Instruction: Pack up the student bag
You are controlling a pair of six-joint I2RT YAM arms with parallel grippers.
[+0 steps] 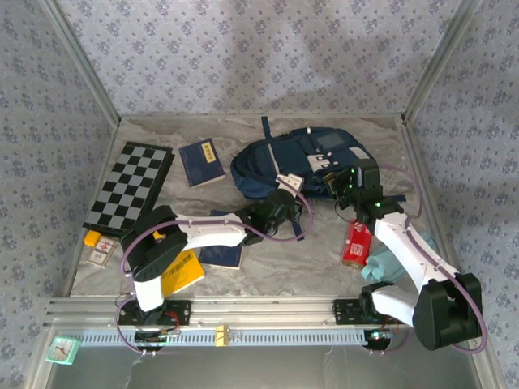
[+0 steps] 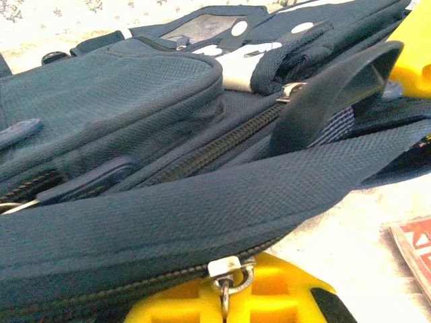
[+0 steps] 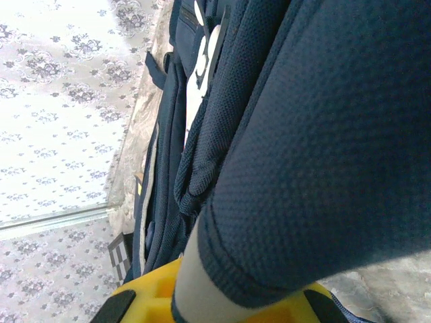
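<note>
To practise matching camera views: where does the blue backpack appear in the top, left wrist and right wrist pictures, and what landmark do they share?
Top: the backpack lies just right of the picture's centre.
Left wrist: it stretches across the frame, from the left edge to the upper right.
Right wrist: it covers the right half, top to bottom.
Shared landmark: its white patch.
</note>
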